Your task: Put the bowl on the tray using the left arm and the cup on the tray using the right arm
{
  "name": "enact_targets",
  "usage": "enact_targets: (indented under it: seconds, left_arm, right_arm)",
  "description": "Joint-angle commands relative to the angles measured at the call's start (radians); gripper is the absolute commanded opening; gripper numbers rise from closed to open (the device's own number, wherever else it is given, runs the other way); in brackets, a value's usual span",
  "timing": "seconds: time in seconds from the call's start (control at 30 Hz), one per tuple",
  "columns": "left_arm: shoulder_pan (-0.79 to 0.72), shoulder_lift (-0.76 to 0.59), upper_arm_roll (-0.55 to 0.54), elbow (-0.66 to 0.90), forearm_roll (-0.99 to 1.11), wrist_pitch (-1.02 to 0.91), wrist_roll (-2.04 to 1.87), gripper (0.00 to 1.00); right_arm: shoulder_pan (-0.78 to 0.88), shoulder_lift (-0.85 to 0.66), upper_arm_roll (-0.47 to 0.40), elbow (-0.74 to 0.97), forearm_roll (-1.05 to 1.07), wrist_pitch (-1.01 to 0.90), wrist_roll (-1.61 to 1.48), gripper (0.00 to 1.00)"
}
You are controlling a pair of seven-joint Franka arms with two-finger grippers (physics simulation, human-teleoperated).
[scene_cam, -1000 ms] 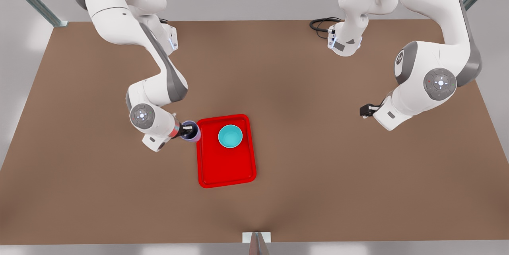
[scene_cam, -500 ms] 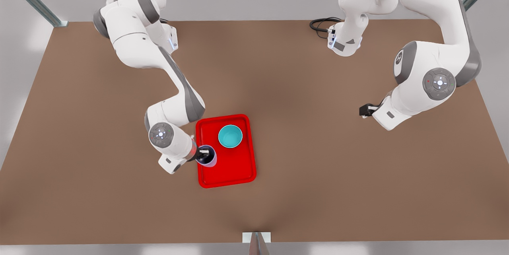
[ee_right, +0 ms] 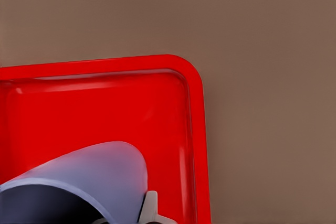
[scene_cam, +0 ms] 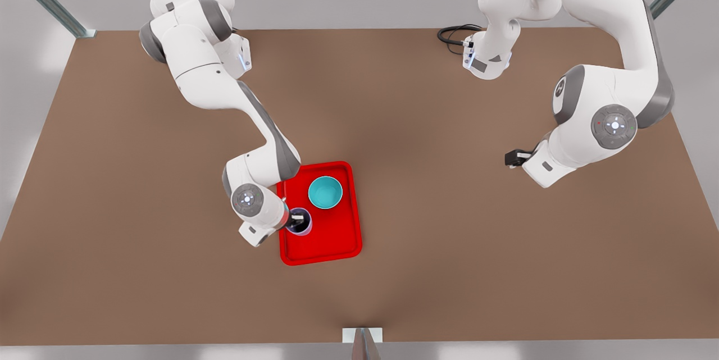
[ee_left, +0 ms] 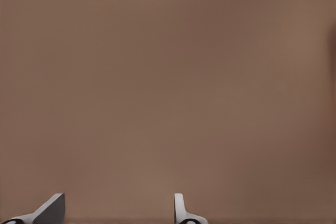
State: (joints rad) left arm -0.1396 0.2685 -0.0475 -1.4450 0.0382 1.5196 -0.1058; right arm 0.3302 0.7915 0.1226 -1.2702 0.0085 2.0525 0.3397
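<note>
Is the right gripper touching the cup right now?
Touching. In the right wrist view a finger presses on the cup wall; the front view shows the right gripper in its rim.

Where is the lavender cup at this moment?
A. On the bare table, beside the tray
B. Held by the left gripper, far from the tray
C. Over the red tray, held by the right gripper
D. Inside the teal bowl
C: the right gripper grips the lavender cup by its rim over the red tray, apart from the teal bowl.
</note>
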Motion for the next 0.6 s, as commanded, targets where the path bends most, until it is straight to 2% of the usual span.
enact_targets:
  seconds: [0.0, 0.57]
  left_arm:
    - [0.000, 0.000, 0.000, 0.000, 0.000, -0.001, 0.000, 1.00]
    - [0.000, 0.000, 0.000, 0.000, 0.000, -0.006, 0.000, 1.00]
  right_arm:
    - [0.001, 0.002, 0.000, 0.000, -0.005, 0.001, 0.004, 0.21]
    - [0.030, 0.068, 0.000, 0.002, -0.007, 0.046, 0.022, 0.21]
